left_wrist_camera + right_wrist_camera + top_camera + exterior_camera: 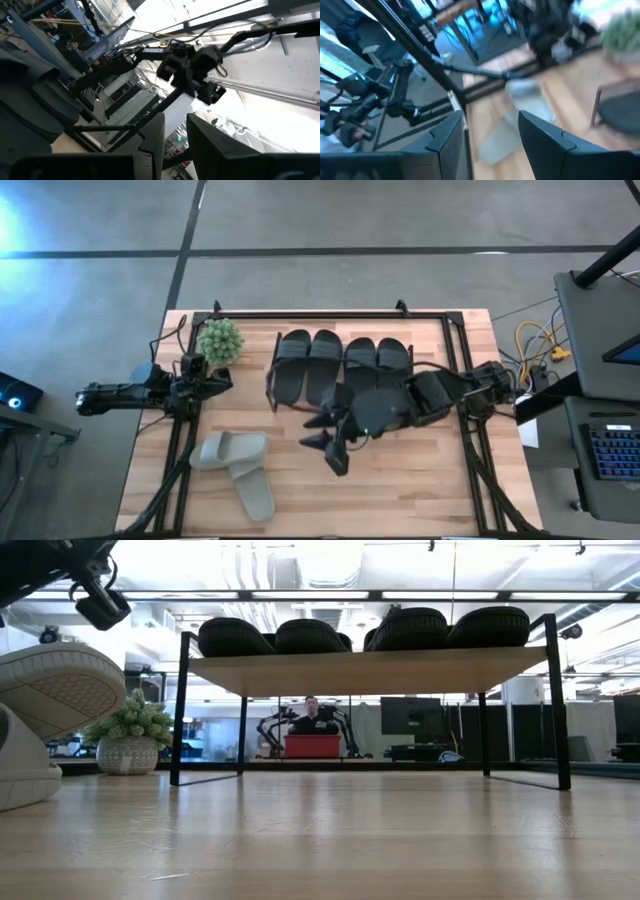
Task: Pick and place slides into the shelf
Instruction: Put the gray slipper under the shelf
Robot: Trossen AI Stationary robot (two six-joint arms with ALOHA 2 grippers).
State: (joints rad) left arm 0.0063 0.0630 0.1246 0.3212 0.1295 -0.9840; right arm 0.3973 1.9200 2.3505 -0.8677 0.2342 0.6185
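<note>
Matt black rubber slides sit on the thin metal-rod shelf above the smooth, pale wooden table.

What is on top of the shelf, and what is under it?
Four black slides lie side by side on the shelf. Under it the low view shows only bare table.

Right arm stretched in from the right side over mid-table, right claw fingers spread, nothing held. Left arm is raised at left edge, left claw parted, empty.
</note>
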